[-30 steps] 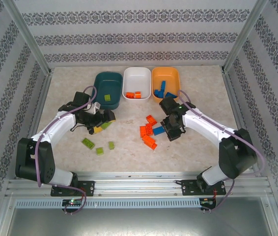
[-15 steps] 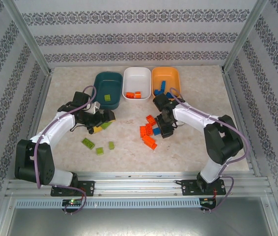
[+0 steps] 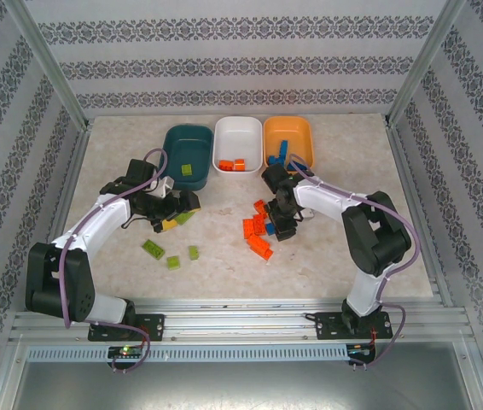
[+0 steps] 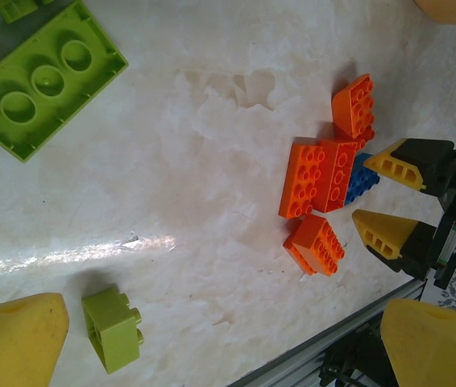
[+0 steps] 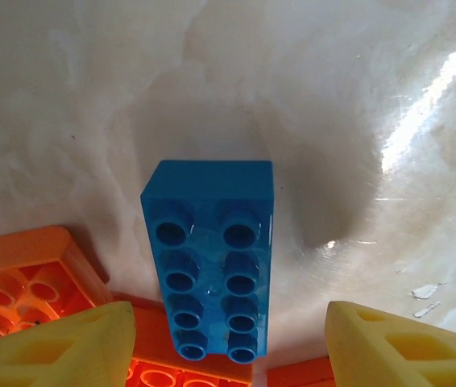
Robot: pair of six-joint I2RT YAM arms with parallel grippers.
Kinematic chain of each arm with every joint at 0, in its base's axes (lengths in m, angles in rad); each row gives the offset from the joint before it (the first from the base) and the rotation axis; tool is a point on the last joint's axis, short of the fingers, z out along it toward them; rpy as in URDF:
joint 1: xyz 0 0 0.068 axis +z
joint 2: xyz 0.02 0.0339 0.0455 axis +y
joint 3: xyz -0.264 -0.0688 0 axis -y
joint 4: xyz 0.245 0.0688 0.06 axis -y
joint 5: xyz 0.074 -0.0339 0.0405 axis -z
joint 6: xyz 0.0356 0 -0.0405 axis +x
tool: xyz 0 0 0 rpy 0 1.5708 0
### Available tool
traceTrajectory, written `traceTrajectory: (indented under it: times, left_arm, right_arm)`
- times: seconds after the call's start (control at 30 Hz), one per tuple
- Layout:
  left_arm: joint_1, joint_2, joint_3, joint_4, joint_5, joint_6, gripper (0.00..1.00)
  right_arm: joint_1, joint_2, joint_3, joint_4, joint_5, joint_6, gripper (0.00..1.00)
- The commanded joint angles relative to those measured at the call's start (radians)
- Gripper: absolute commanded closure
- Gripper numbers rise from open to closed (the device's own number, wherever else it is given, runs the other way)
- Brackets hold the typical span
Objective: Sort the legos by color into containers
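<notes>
My right gripper (image 3: 278, 220) (image 5: 232, 348) is open over a blue lego (image 5: 212, 254), which lies studs up on the table between the yellow fingers (image 5: 59, 347) with a gap on each side. Orange legos (image 3: 258, 232) (image 5: 26, 274) crowd against it. My left gripper (image 3: 178, 212) (image 4: 228, 347) stands wide open above the table, with a small green lego (image 4: 113, 329) beside its left finger. A large green lego (image 4: 43, 76) lies underside up. At the back stand the teal container (image 3: 173, 141), the white container (image 3: 238, 132) and the orange container (image 3: 301, 137).
Green legos (image 3: 152, 248) lie loose near the front left. One green piece (image 3: 189, 170) is in the teal bin, orange pieces (image 3: 232, 165) in the white one, blue pieces (image 3: 282, 152) in the orange one. Patterned walls enclose the table.
My right arm has swung left and folded in, bringing its gripper over the orange and blue cluster. The left arm has stayed put.
</notes>
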State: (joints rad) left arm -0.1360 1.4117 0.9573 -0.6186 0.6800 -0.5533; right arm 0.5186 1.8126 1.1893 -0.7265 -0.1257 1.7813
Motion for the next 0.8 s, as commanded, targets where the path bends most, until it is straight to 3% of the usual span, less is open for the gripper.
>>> traceTrajectory:
  times: [0.0, 0.4, 0.77]
  left_arm:
    - [-0.001, -0.009, 0.004, -0.033, -0.007, 0.029, 0.0]
    - [0.0, 0.0, 0.008, -0.036, -0.011, 0.032, 0.0]
    - [0.0, 0.003, 0.007, -0.033, -0.011, 0.031, 0.0]
  right_arm:
    - [-0.011, 0.023, 0.013, -0.004, -0.015, -0.004, 0.36]
    - [-0.025, 0.053, -0.023, 0.031, -0.041, -0.006, 0.38]
    - [-0.029, 0.041, -0.054, 0.05, -0.043, -0.008, 0.52]
